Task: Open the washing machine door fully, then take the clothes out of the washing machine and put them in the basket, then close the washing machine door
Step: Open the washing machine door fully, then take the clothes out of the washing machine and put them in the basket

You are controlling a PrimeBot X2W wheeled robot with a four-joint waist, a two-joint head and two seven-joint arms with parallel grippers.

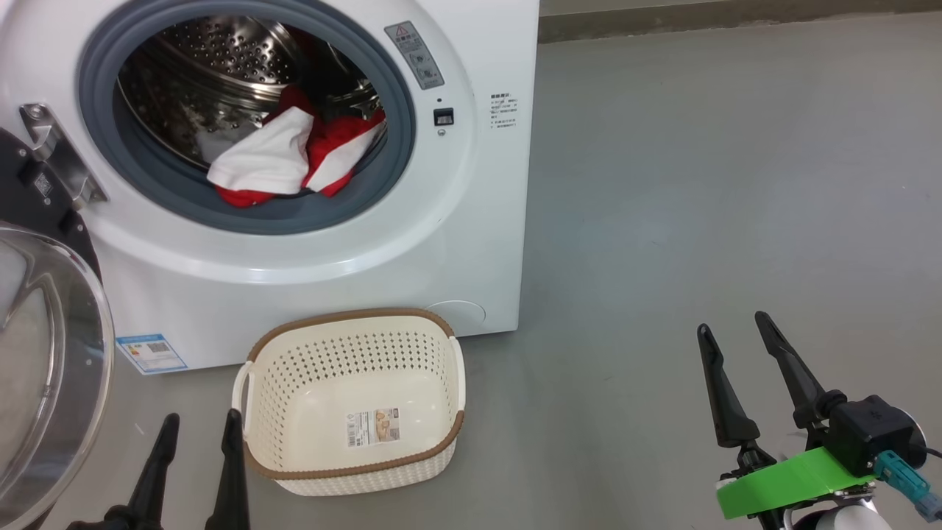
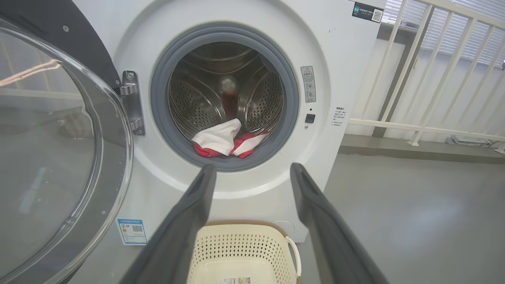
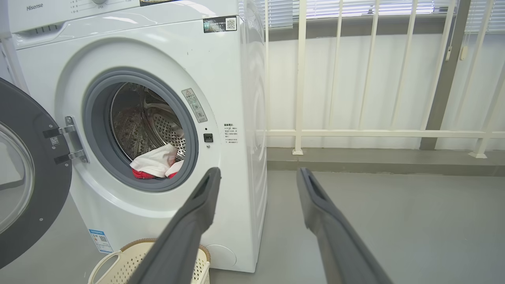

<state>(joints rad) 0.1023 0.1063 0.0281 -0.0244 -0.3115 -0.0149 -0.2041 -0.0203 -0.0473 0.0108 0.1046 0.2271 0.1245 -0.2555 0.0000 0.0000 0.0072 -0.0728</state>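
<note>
The white washing machine stands with its door swung open to the left, glass bowl facing me. Red and white clothes lie at the front lip of the steel drum, draped onto the grey gasket; they also appear as clothes and clothes. The cream basket sits empty on the floor in front of the machine. My left gripper is open at the lower left, just left of the basket. My right gripper is open at the lower right, over bare floor, well away from the machine.
Grey floor stretches to the right of the machine. A white railing and a low kerb run behind it along the wall. The open door's black rim sticks out on the left side.
</note>
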